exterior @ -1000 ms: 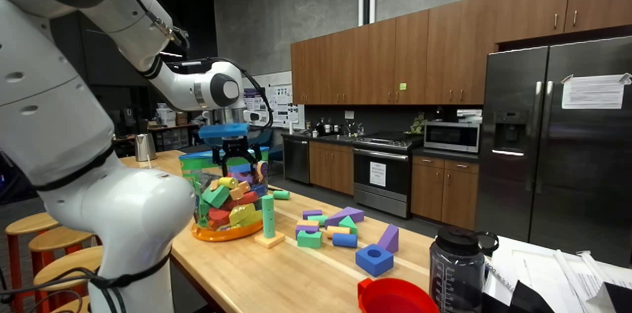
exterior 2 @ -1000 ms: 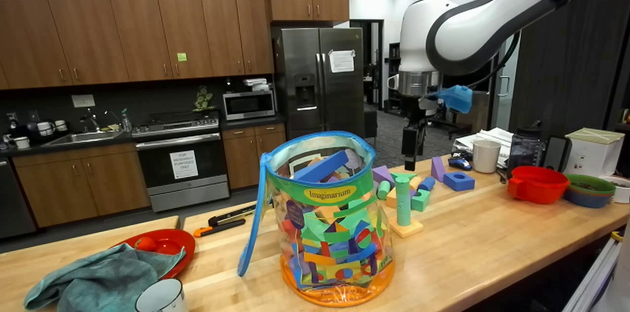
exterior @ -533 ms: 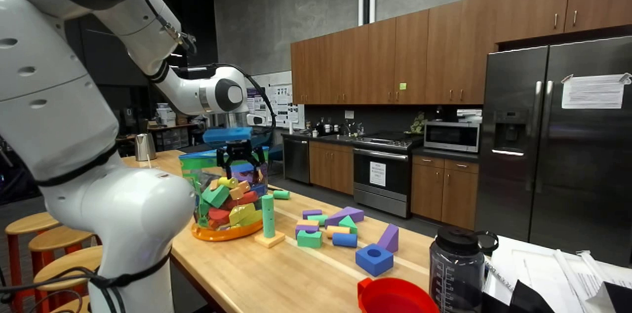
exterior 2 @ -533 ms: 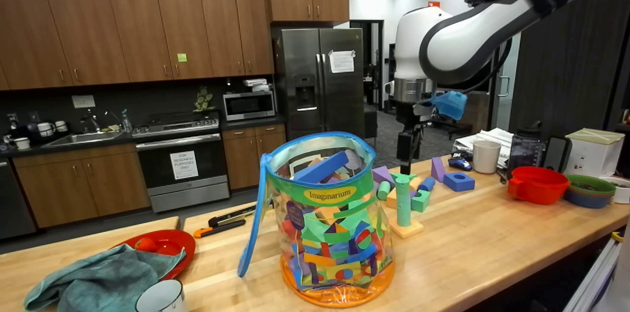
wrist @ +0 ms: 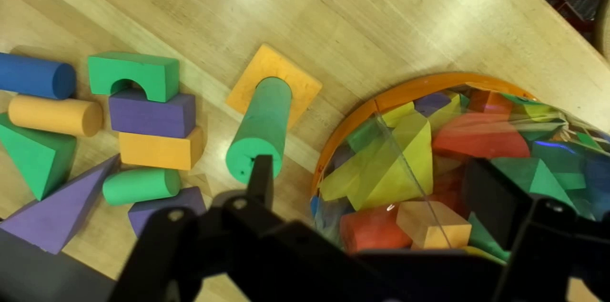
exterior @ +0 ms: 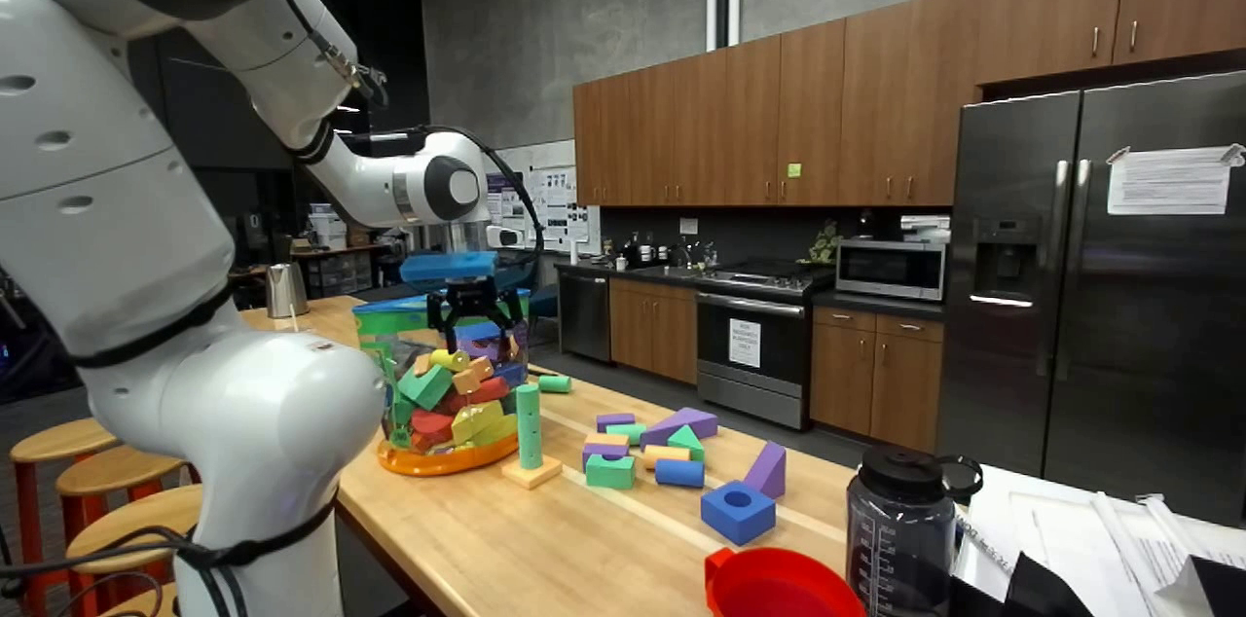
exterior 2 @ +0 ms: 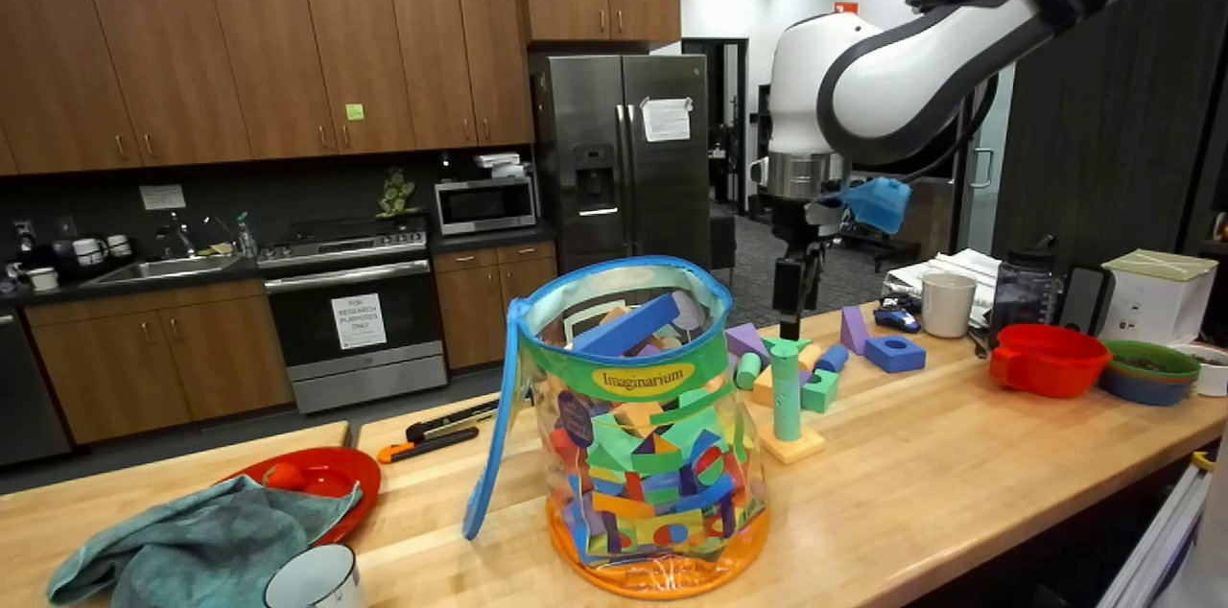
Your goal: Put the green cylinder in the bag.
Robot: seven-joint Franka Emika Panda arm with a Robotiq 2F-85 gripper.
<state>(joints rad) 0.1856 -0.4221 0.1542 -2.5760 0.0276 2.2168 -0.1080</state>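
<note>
A small green cylinder (exterior: 628, 433) lies among loose blocks; it also shows in the wrist view (wrist: 142, 186). Another green cylinder (exterior: 555, 384) lies beside the bag. A taller green cylinder (exterior 2: 786, 392) stands upright on a square yellow base. I cannot tell which one is meant. The see-through bag (exterior 2: 652, 380), with a green band and blue rim, stands open and full of blocks. My gripper (exterior: 479, 344) is open and empty, above the counter beside the bag. In the wrist view my gripper (wrist: 381, 192) has one finger over the tall cylinder's top and the other over the bag's contents.
Blue, purple, yellow and green blocks lie around, including a blue block with a hole (exterior 2: 894, 354). A red bowl (exterior 2: 1050, 361), a water bottle (exterior: 900, 534) and a mug (exterior 2: 947, 304) stand further along. Knives (exterior 2: 429, 444) and a red plate (exterior 2: 355, 493) lie on the bag's other side.
Over the second my gripper has come down slightly and shifted a little sideways, staying open. In the last half second nothing has visibly moved.
</note>
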